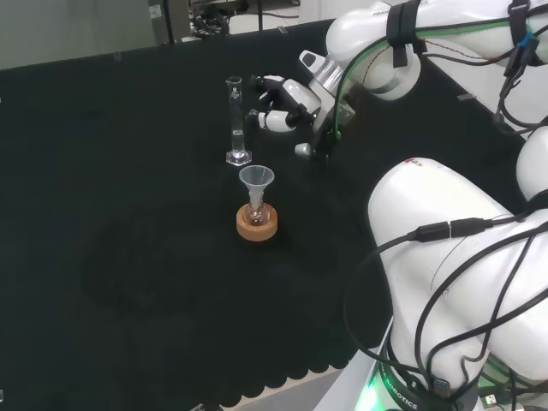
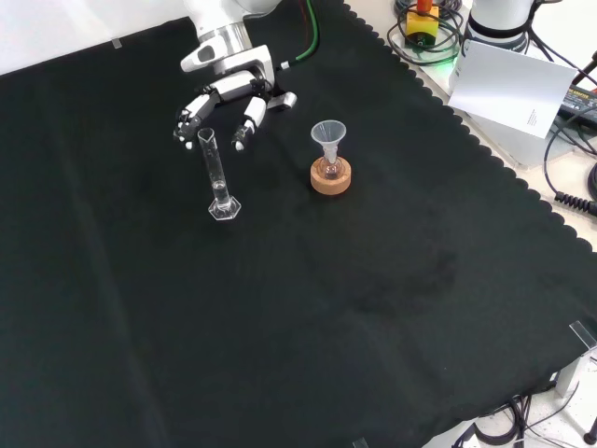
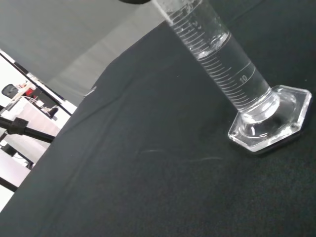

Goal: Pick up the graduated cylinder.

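**Hand closes in on the cylinder**

The graduated cylinder [image 1: 235, 120] stands upright on its six-sided foot on the black cloth [image 1: 128, 214], left of and beyond the funnel [image 1: 256, 180] in its cork ring [image 1: 258, 224] in the head view. I see my hand [image 1: 278, 107] just right of its upper tube, fingers relaxed, grasping nothing.

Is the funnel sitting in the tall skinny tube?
No, the funnel sits in a small flask on a cork ring, apart from the graduated cylinder.

Bare black cloth [image 2: 308, 308] all round graduated cylinder [image 2: 215, 177], funnel flask [image 2: 329, 149] on cork ring [image 2: 331, 178] well apart
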You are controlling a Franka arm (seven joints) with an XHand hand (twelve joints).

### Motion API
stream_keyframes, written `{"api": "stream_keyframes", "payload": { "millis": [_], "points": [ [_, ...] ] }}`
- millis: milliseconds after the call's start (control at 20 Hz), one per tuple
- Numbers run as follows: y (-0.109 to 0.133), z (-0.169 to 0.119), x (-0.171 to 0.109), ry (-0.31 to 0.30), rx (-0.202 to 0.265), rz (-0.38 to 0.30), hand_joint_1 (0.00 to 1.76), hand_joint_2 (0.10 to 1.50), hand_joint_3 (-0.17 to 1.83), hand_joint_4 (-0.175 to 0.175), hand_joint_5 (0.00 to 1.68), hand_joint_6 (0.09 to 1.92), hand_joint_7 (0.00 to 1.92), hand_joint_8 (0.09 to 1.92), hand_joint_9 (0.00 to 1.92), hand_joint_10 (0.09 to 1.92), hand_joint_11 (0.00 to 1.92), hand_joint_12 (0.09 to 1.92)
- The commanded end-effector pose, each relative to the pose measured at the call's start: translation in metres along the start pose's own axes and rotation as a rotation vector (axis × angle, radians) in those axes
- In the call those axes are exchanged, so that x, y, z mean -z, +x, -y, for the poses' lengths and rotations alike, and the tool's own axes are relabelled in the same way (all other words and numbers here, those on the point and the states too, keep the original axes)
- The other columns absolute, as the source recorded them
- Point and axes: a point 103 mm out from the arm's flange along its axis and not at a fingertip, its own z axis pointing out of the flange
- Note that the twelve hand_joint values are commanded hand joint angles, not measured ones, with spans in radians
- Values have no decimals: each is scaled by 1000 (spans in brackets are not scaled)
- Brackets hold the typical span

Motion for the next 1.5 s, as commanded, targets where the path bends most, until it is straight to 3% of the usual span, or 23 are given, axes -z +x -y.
{"api": "stream_keyframes", "payload": {
  "millis": [50,700,1500],
  "points": [
    [1,-5,-10,7,20,-40,921,1010,-175,-52,477,87,350,644,549,594,351,1314],
    [0,-14,-29,22,57,-119,938,1008,-175,-49,514,87,426,625,610,563,391,1302],
    [6,-28,-39,-43,77,-252,939,1004,-175,-51,496,87,407,621,617,554,423,1288]
  ]
}}
